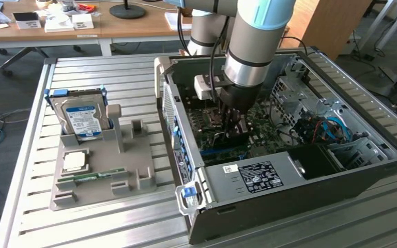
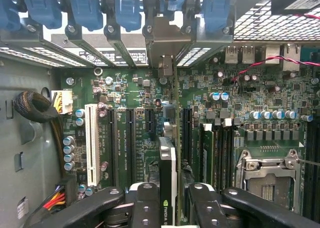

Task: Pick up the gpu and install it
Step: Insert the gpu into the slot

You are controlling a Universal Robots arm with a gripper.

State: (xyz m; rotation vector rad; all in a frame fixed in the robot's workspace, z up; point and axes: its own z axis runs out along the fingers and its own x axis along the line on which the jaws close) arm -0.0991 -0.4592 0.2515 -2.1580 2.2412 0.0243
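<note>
The thin green-and-black gpu card (image 2: pixel 169 180) stands on edge between the two black fingers of our hand (image 2: pixel 170 200), its silver metal end bracket (image 2: pixel 165 42) reaching up to the row of blue slot latches (image 2: pixel 127 10) at twelve o'clock in the wrist view. We hold it clamped: the fingers press on both flat faces, closed only as far as the card's thickness allows. Its long axis runs from six to twelve o'clock in that view, parallel to the black expansion slots (image 2: pixel 129 138) on the green motherboard (image 2: pixel 240 102) and lying directly over one of them, right under the hand. We judge the card lined up with its slot; whether it is seated we cannot tell. In the exterior view the hand (image 1: pixel 231 126) reaches down inside the open grey computer case (image 1: pixel 364 170), which lies on the slatted metal tabletop (image 1: pixel 102 217). At nine o'clock of the case, a grey parts tray (image 1: pixel 102 175) carries a silver hard drive with a blue-white label (image 1: pixel 81 119).
</note>
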